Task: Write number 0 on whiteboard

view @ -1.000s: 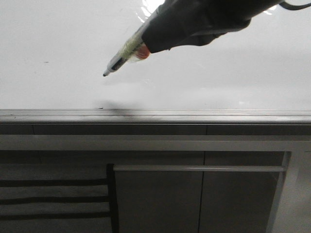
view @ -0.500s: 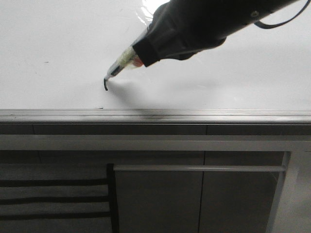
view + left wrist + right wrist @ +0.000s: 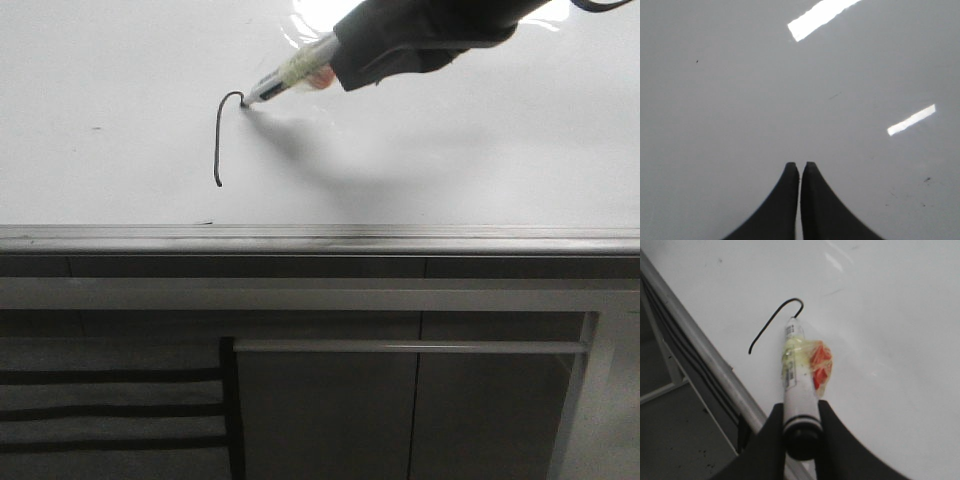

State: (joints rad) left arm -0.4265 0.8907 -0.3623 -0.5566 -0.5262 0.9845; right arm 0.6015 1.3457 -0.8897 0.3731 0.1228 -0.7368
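From the grey rail [image 3: 320,238] outward, I am seeing the number 0 [image 3: 219,135] growing: what was a short hook half a second ago is now one long side curling over at the far end, so roughly half remains. My right gripper [image 3: 800,412] is clamping the marker [image 3: 796,365], tip touching the whiteboard [image 3: 100,80]. Only the left wrist view is showing the left gripper [image 3: 800,167], nearly closed and holding nothing.
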